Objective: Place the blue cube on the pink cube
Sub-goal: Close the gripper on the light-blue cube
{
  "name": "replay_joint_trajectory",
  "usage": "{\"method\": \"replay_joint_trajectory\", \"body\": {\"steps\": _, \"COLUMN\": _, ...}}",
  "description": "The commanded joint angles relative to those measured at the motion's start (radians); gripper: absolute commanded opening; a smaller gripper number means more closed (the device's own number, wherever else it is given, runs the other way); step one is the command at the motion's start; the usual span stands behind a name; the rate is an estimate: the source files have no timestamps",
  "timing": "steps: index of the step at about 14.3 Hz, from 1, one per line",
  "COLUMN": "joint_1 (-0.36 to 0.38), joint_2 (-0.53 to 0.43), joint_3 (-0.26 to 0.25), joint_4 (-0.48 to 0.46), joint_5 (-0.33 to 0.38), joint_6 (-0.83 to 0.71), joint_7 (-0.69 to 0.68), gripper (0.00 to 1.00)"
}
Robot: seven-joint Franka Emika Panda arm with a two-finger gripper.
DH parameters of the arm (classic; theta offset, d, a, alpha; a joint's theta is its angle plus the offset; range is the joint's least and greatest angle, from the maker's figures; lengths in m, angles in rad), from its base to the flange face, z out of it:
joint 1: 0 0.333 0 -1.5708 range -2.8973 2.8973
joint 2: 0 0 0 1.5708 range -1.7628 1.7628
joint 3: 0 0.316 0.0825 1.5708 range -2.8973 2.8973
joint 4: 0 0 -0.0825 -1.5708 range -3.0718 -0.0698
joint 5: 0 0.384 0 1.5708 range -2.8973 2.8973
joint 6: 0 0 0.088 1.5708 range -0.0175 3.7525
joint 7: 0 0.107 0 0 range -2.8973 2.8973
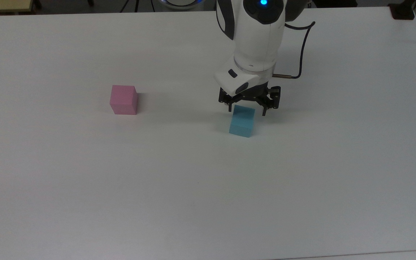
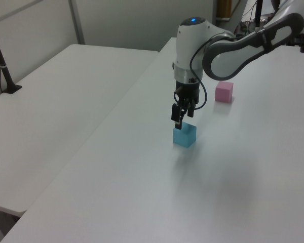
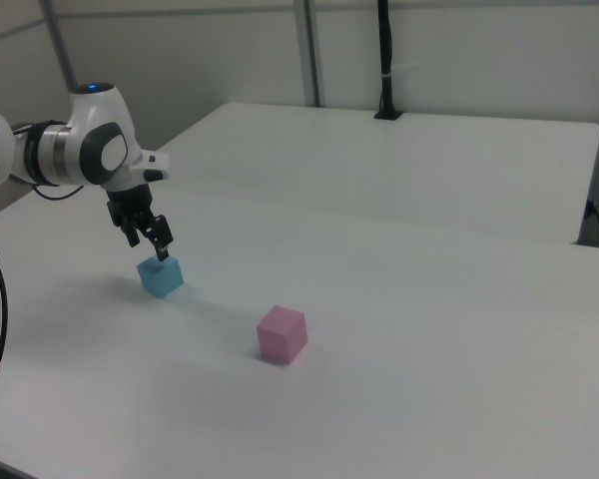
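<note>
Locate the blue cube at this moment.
The blue cube sits on the white table, right of the pink cube in the top view, directly beneath the open gripper.
</note>
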Motion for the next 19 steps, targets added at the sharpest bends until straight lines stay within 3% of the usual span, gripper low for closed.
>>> {"method": "replay_joint_trajectory", "body": {"steps": 1, "joint_1": 0.014, "joint_2": 0.026, "joint_3": -0.004, "joint_4": 0.009, "joint_5": -0.027, "joint_6": 0.012, "joint_7": 0.022, "gripper": 0.94}}
{"method": "replay_joint_trajectory", "body": {"steps": 8, "joint_1": 0.013, "joint_2": 0.067, "joint_3": -0.006, "joint_4": -0.008, "joint_5": -0.084, "joint_6": 0.015, "joint_7": 0.027, "gripper": 0.94}}
{"method": "replay_joint_trajectory", "body": {"steps": 10, "joint_1": 0.022, "joint_2": 0.081, "joint_3": -0.006, "joint_4": -0.005, "joint_5": -0.089, "joint_6": 0.036, "joint_7": 0.041, "gripper": 0.82}}
{"method": "replay_joint_trajectory", "body": {"steps": 11, "joint_1": 0.026, "joint_2": 0.081, "joint_3": -0.006, "joint_4": -0.005, "joint_5": -0.087, "joint_6": 0.051, "joint_7": 0.064, "gripper": 0.68}}
{"method": "replay_joint_trajectory", "body": {"steps": 12, "joint_1": 0.027, "joint_2": 0.081, "joint_3": -0.004, "joint_4": -0.002, "joint_5": -0.087, "joint_6": 0.055, "joint_7": 0.088, "gripper": 0.61}}
{"method": "replay_joint_trajectory", "body": {"steps": 15, "joint_1": 0.025, "joint_2": 0.060, "joint_3": -0.004, "joint_4": 0.005, "joint_5": -0.084, "joint_6": 0.047, "joint_7": 0.114, "gripper": 0.55}}
{"method": "replay_joint_trajectory", "body": {"steps": 19, "joint_1": -0.013, "joint_2": -0.054, "joint_3": -0.004, "joint_4": -0.001, "joint_5": -0.084, "joint_6": -0.037, "joint_7": 0.053, "gripper": 0.53}}
